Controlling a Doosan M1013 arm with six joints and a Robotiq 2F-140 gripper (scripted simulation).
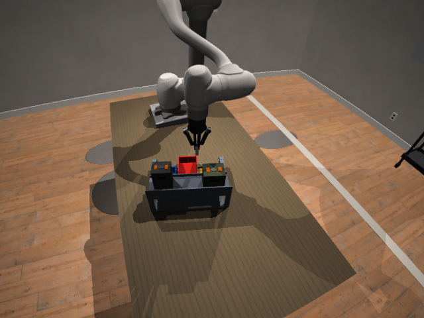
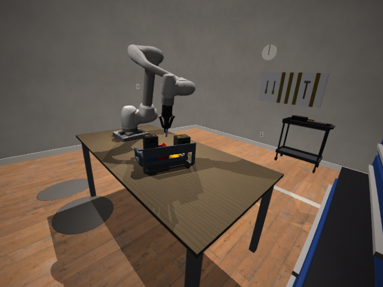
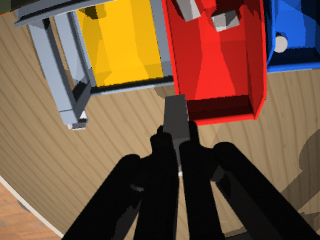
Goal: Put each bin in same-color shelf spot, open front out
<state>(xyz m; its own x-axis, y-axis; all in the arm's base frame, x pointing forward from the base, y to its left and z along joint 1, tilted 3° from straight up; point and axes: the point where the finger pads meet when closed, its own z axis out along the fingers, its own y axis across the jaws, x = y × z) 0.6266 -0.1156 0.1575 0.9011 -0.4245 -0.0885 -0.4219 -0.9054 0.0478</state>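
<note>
My gripper (image 1: 197,152) (image 2: 166,134) (image 3: 177,110) is shut and empty. Its fingertips are above the front left corner of the red bin in the wrist view. The red bin (image 1: 187,167) (image 3: 212,75) holds grey parts, and its front end sticks out past the front lip of the grey-blue shelf (image 1: 188,199) (image 2: 169,149) (image 3: 50,75). Yellow (image 2: 175,156) (image 3: 120,55) shows in the spot beside it, seemingly a bin with a dark part at the back. The blue bin (image 3: 300,25) is on the other side, with a pale round part inside. Colored marks are hidden.
A black box (image 1: 162,178) (image 2: 150,142) and a dark green box (image 1: 214,177) (image 2: 181,140), both with orange details, stand on the shelf's top at its two ends. The shelf's side post rises left of the yellow spot in the wrist view.
</note>
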